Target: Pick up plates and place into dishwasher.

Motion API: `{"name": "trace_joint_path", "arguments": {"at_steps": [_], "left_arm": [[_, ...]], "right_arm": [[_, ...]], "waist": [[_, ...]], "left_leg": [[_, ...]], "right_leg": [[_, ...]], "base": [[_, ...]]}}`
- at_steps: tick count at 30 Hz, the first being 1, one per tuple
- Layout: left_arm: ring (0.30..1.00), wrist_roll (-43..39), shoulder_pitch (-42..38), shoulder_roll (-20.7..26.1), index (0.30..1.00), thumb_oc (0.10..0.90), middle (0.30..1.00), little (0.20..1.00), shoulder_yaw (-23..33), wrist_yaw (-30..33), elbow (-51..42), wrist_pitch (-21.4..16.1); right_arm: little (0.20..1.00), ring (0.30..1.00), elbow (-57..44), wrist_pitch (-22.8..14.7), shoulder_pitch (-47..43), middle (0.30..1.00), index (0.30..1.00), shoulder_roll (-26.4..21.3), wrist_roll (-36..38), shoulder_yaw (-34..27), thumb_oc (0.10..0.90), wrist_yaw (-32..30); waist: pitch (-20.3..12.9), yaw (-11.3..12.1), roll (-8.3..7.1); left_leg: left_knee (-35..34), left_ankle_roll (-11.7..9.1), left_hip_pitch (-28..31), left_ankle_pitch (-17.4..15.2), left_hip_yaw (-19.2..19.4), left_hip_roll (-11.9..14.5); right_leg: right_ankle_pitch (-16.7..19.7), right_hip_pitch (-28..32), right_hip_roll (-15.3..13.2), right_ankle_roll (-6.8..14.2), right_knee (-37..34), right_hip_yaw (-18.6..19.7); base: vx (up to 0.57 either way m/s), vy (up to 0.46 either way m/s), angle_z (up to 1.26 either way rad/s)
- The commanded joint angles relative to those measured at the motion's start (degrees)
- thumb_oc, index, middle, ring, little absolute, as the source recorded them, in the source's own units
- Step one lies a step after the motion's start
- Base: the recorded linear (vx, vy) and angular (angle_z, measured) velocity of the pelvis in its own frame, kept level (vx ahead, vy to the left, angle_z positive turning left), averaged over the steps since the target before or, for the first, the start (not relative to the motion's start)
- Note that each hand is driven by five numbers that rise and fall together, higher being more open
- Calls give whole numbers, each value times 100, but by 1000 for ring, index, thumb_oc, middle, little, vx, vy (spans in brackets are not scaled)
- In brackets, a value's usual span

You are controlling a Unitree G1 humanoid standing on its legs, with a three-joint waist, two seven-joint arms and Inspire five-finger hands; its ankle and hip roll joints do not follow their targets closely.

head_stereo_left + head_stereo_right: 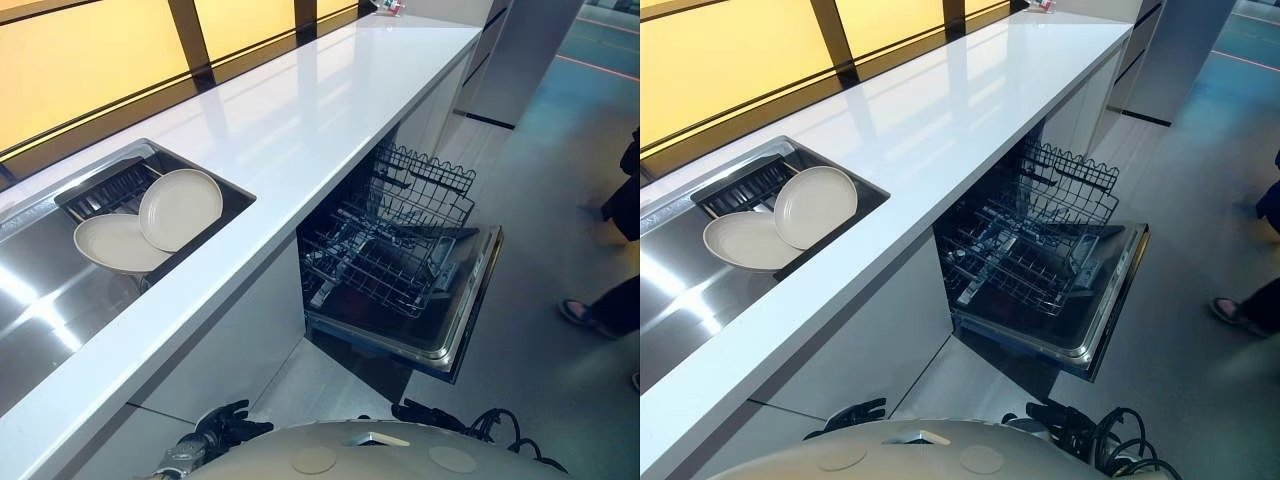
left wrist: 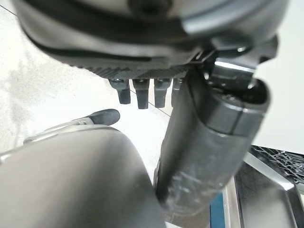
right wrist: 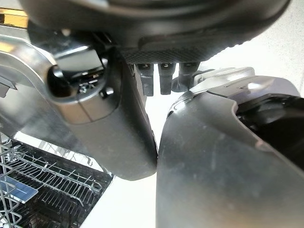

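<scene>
Cream plates [image 1: 180,207] overlapped in sink [image 1: 40,295], well apart from dishwasher [image 1: 395,255]. Left hand [image 1: 225,426] and right hand [image 1: 428,412] low, slack, empty. Risks: glazed rim slipping from grip over steel; clipping open door [image 1: 470,300] on approach.

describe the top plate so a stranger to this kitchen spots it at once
Follow the long white counter to the steel sink on the left. Of two cream plates inside, the top plate overlaps the lower plate and lies nearer the dishwasher.
</scene>
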Motion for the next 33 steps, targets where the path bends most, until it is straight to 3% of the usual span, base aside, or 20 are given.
{"name": "trace_joint_path", "arguments": {"at_steps": [1, 18, 21, 23, 24, 25, 26, 29, 33], "left_arm": [[900, -12, -225, -68, 900, 800, 900, 900, 200, 71, 210, -162], [900, -86, -223, -73, 900, 800, 900, 900, 216, 50, 192, -127], [900, -309, -222, -71, 900, 800, 900, 900, 225, -196, 192, -91], [900, -614, -219, -80, 900, 800, 900, 900, 266, -656, 175, 2], [900, -951, -218, -112, 900, 800, 900, 900, 308, -1204, 135, 126], [900, -952, -218, -111, 900, 800, 900, 900, 308, -1206, 136, 126], [900, -1469, -202, -129, 900, 800, 900, 900, 343, -2101, 21, 317], [900, -2633, -138, -144, 900, 800, 900, 900, 305, -3972, -629, 1198], [900, -3348, -64, -178, 900, 800, 900, 900, 109, -5641, -1734, 1926]], "right_arm": [[900, 900, 493, 42, -338, 900, 900, 202, -191, 53, 800, 46], [900, 900, 511, 39, -346, 900, 900, 202, -233, 63, 800, 30], [900, 900, 493, 62, -355, 900, 900, 193, -238, 52, 800, 36], [900, 900, 478, 73, -359, 900, 900, 190, -225, 51, 800, 27], [900, 900, 458, 99, -380, 900, 900, 183, -223, 31, 800, 18], [900, 900, 457, 100, -380, 900, 900, 183, -223, 31, 800, 18], [900, 900, 414, 155, -407, 900, 900, 149, -243, 11, 800, 13], [900, 900, 249, 310, -454, 900, 900, -6, -301, -50, 800, 17], [900, 900, 119, 437, -473, 900, 900, -144, -449, -150, 800, 25]], "waist": [[233, 68, 84], [226, 87, 90], [228, 83, 83], [238, 80, 80], [251, 76, 82], [252, 76, 82], [275, 71, 98], [359, 67, 175], [416, 89, 277]], "left_leg": [[69, 189, -27, -486, 382, -485], [79, 177, -46, -475, 372, -482], [79, 176, -44, -475, 370, -480], [76, 176, -39, -476, 371, -483], [73, 171, -37, -479, 368, -485], [73, 171, -35, -479, 368, -485], [66, 161, -31, -477, 371, -485], [51, 157, -35, -465, 382, -487], [43, 176, -48, -462, 356, -490]], "right_leg": [[-704, 54, 216, 367, 450, 184], [-701, 58, 213, 364, 439, 186], [-698, 55, 211, 366, 442, 190], [-690, 61, 214, 367, 430, 206], [-682, 59, 216, 369, 424, 221], [-682, 61, 217, 369, 424, 221], [-667, 54, 218, 375, 420, 234], [-654, 35, 219, 379, 427, 258], [-650, 20, 200, 373, 440, 251]], "base": [[0, 0, 0], [0, 0, 0], [0, 0, 0], [0, 0, 0], [0, 0, 0], [0, 0, 0], [0, 0, 0], [-45, 49, -1], [-25, 47, 1]]}}
